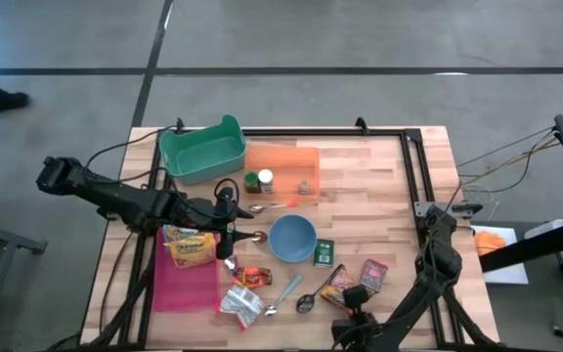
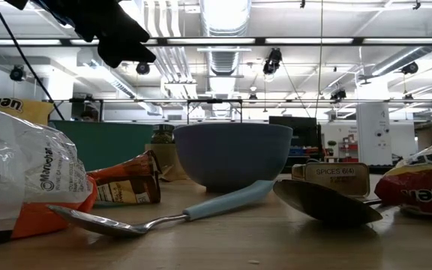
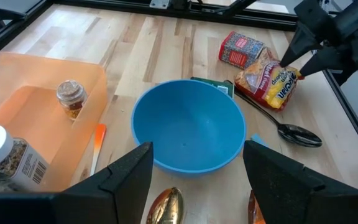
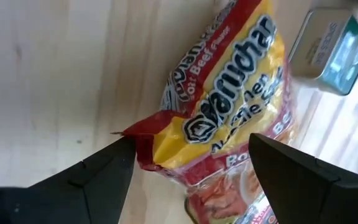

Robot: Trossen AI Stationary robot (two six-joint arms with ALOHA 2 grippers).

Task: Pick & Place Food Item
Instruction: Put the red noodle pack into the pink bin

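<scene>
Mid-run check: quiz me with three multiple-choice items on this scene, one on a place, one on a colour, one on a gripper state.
1. Where does the small spice jar stand?
A. in the orange bin
B. in the blue bowl
C. on the pink mat

2. What colour is the tub at the table's far edge?
A. yellow
B. green
C. black

3. How are the right gripper's jaws?
A. shut empty
B. out of view
C. open around the ramen packet

Key: 1 A, the spice jar sits inside the orange bin. 2 B, the tub is green. 3 C, the right gripper straddles the ramen packet.
</scene>
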